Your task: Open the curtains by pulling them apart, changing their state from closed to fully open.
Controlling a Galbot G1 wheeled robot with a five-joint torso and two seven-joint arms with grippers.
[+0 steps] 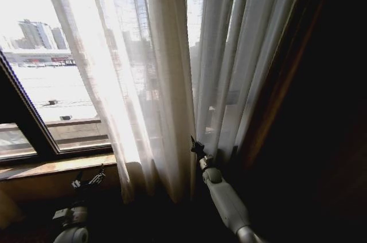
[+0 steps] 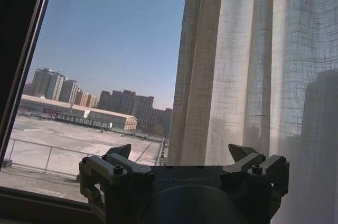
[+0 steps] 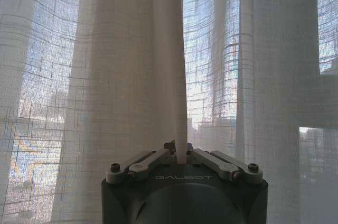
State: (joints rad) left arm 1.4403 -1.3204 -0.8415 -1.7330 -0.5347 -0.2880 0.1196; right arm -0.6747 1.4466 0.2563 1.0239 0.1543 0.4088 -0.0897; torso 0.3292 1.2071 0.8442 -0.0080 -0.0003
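Curtains (image 1: 155, 71): sheer cream pleated panels hanging before the window, gathered toward the middle and right of the glass, with bare glass showing to their left
Window (image 1: 46, 82): bright pane with rooftops and buildings beyond it, bare on the side left of the curtains; dark frame (image 1: 23, 117) along its lower edge
Dark drape (image 1: 309, 111): opaque brown, hanging just to the right of the curtains
Right gripper (image 1: 196, 147): raised to the lower part of the curtains, between two hanging folds; in the right wrist view its fingers (image 3: 153, 158) are clenched on one narrow pleat (image 3: 177, 65) that runs straight up from between them
Left gripper (image 1: 89, 180): low, left of the curtains and apart from the fabric, near the sill below the window; its fingers (image 2: 119, 155) are spread wide and hold nothing, with the curtain edge (image 2: 198, 65) beyond them
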